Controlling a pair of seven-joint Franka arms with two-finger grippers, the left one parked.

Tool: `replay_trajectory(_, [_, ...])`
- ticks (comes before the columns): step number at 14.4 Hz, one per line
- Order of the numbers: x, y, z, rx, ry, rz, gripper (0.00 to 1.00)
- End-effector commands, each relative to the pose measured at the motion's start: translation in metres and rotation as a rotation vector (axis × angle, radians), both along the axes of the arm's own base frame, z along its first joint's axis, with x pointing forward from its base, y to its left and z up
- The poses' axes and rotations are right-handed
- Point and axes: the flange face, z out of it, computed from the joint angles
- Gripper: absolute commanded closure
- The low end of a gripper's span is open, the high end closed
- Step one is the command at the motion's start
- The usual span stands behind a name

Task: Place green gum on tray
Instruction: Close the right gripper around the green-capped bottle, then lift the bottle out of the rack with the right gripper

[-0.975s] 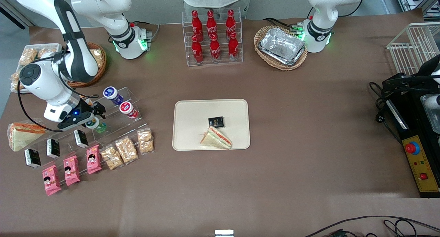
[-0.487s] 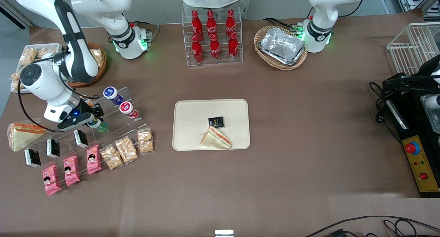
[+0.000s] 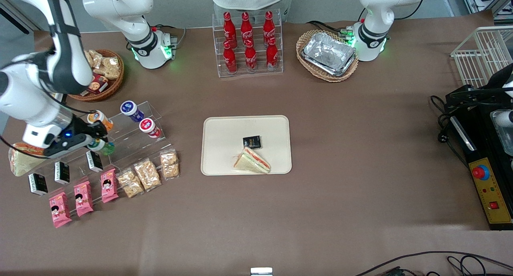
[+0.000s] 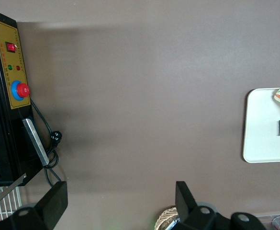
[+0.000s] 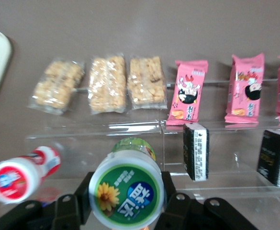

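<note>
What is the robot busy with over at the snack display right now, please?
The right arm's gripper is shut on the green gum, held just above the clear acrylic display stand at the working arm's end of the table. The red gum bottle lies beside it on the stand. The tray, mid-table, holds only a sandwich and a small black packet; the gum is not there yet.

The pincer (image 5: 126, 201) grips the green gum (image 5: 126, 194) above pink packets (image 5: 188, 92).
</note>
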Motion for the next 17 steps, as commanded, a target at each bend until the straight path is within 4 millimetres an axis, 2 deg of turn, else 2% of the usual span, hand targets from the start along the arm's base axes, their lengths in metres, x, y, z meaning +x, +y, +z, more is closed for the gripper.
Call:
replay_trajectory(1, [0.019, 0.02, 0.091, 0.026, 0.028, -0.018, 0.74])
replay_trajectory(4, [0.016, 0.031, 0.156, 0.03, 0.075, -0.066, 0.74])
replay_trajectory(6, [0.013, 0.05, 0.18, 0.028, 0.085, -0.098, 0.74])
replay_trajectory(10, [0.008, 0.116, 0.186, 0.021, 0.091, -0.238, 0.74])
replay_trajectory(13, [-0.004, 0.199, 0.179, 0.009, 0.107, -0.376, 0.74])
replay_trajectory(15, [-0.009, 0.248, 0.168, 0.014, 0.105, -0.452, 0.74])
replay_trajectory(17, [-0.015, 0.294, 0.148, 0.026, 0.102, -0.523, 0.73])
